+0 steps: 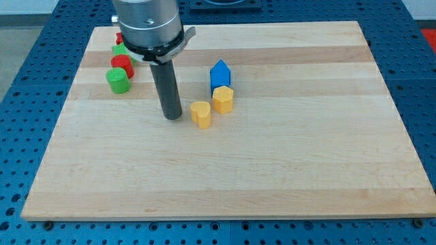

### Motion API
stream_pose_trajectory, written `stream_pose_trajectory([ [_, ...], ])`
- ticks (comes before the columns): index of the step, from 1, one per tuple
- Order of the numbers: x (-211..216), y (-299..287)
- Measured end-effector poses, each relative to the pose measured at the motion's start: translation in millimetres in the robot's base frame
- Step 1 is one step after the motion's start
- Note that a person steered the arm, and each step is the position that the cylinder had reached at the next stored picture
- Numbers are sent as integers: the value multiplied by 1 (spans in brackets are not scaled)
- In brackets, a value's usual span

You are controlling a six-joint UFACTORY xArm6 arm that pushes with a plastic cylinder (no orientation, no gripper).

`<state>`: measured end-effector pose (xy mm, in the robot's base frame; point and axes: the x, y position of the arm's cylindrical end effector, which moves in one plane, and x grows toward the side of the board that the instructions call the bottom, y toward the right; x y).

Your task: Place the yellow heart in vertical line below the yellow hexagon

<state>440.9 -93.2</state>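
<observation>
At the view's left, near the top corner of the table (286,177), there is a small group: a green block (118,80) in front, a red block (122,64) just behind it, and more green and red pieces behind those, partly hidden by the arm, so I cannot tell their shapes. They are well apart from the work and I think they are in no danger.

Next comes my tip (172,116). It rests on the table just to the left of the yellow heart (200,113), with a small gap between them; I see no contact. There is no pincer on this arm, only the rod, so nothing opens or closes and nothing is held.

The yellow heart lies below and to the left of the yellow hexagon (223,99), very near it, maybe touching at one corner. The blue block (219,73), shaped like a small house, stands directly above the hexagon and touches it.

The risk, in my judgement: the heart must go a little to the right to stand under the hexagon. A push straight to the right from here could easily go off-centre, so that the heart turns and moves upward into the hexagon. Then the hexagon and the blue block would shift, and the line is lost. Too long a push would also carry the heart past the line.
</observation>
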Motion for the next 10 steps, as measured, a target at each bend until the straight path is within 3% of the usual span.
stream_pose_trajectory([
  [5, -2, 47],
  [7, 49, 45],
  [8, 77, 73],
  [9, 70, 124],
  [10, 53, 133],
])
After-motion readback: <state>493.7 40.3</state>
